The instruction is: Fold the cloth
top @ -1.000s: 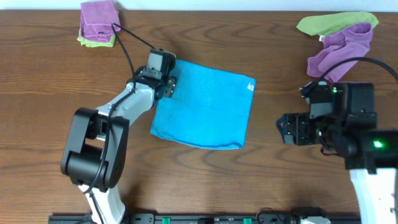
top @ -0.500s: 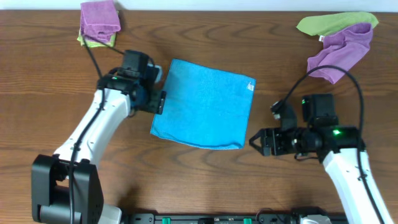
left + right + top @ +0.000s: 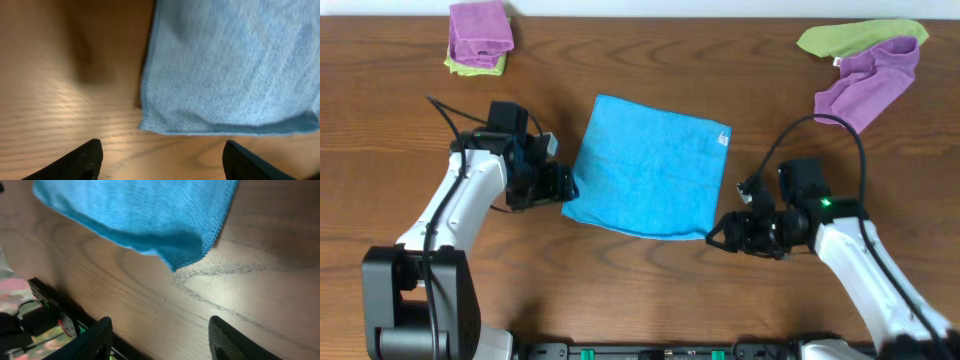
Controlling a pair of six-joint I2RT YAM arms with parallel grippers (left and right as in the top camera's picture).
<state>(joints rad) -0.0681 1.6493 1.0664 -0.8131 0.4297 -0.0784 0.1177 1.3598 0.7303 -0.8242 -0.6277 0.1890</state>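
Over on the far left a small folded stack of purple and lime cloths (image 3: pixel 478 38) sits at the back of the wooden table (image 3: pixel 650 300), well away from the work. Nearer, the left gripper (image 3: pixel 558 186) stands just beside the near-left corner of the cloth (image 3: pixel 650 168), its fingers spread wide with nothing between them. Its own camera shows that corner lying right ahead of the gap. The cloth lies spread flat in the middle of the table, a sky-blue square turned slightly askew, with a small white tag (image 3: pixel 722 139) near its far-right corner. It has a fine, nubby microfibre weave with a stitched hem. I'd judge it light, limp and a bit clingy, so it should drape and sag rather than hold a line, and the grained, smooth wood will let it slide. The two near corners look like the places to pinch, low on the hem. The right gripper (image 3: pixel 720 236) is just off the near-right corner, also parted and empty. In its wrist view that corner curls up a little, which should help a finger get under it. At the far right a loose heap of purple and lime cloth (image 3: pixel 868 70) lies crumpled, well apart.
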